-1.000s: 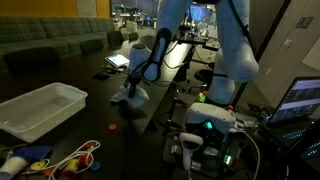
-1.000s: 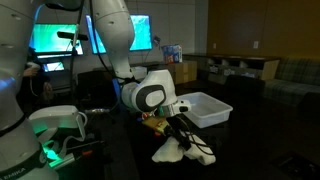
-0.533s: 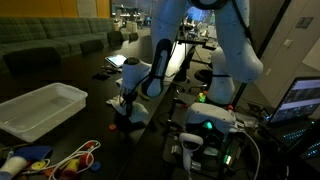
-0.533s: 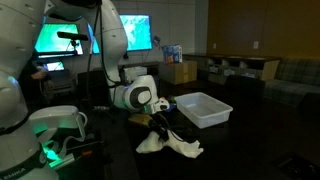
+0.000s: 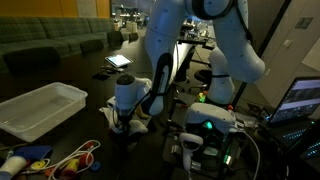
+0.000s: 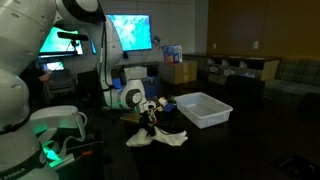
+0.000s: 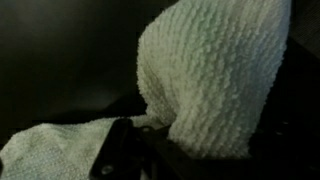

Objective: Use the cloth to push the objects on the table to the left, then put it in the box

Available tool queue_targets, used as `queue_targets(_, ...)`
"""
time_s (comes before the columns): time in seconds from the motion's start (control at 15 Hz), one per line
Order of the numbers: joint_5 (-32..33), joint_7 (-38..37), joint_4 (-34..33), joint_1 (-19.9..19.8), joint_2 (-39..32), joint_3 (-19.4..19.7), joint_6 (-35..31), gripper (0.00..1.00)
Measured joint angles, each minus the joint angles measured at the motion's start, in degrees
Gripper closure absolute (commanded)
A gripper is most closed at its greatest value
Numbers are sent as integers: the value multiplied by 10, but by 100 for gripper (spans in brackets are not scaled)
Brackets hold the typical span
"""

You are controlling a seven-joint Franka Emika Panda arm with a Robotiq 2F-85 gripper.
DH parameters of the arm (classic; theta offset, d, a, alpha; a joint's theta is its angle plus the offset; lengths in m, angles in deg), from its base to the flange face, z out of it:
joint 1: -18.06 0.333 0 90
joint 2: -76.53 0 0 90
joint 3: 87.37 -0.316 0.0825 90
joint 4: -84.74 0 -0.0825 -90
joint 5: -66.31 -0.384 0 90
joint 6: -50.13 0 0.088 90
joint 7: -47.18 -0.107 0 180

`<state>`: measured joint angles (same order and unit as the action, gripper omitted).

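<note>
1. Exterior views both show the arm point(image 5: 160, 55) lower than a second ago. It is folded down over the dark desk point(image 5: 85, 85).
2. The box sits unmoved with nothing in it, so the second half of the task is not begun.
3. The cloth point(image 6: 160, 138) has been dragged across the desk. In an exterior view it now trails beside the box, where a second ago it lay closer to the far end of the desk.
4. The pincer point(image 6: 150, 122) is clenched on the cloth. The wrist view shows the towelling point(image 7: 215, 70) bunched high against a dark finger, with the rest spread flat on the desk.
5. The bright small objects point(image 5: 55, 160) lie in front of the box. I cannot tell whether the little red piece seen earlier is now under the cloth. I judge the sweep to be under way, not finished.
</note>
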<state>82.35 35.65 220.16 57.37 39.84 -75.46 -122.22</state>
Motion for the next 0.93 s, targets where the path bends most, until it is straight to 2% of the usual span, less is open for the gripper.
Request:
queue_targets(0.47, -14, 1, -75, 0, -41, -31, 7, 99)
queue_targets(0.93, -18, 15, -142, -16, -58, -108, 14, 99)
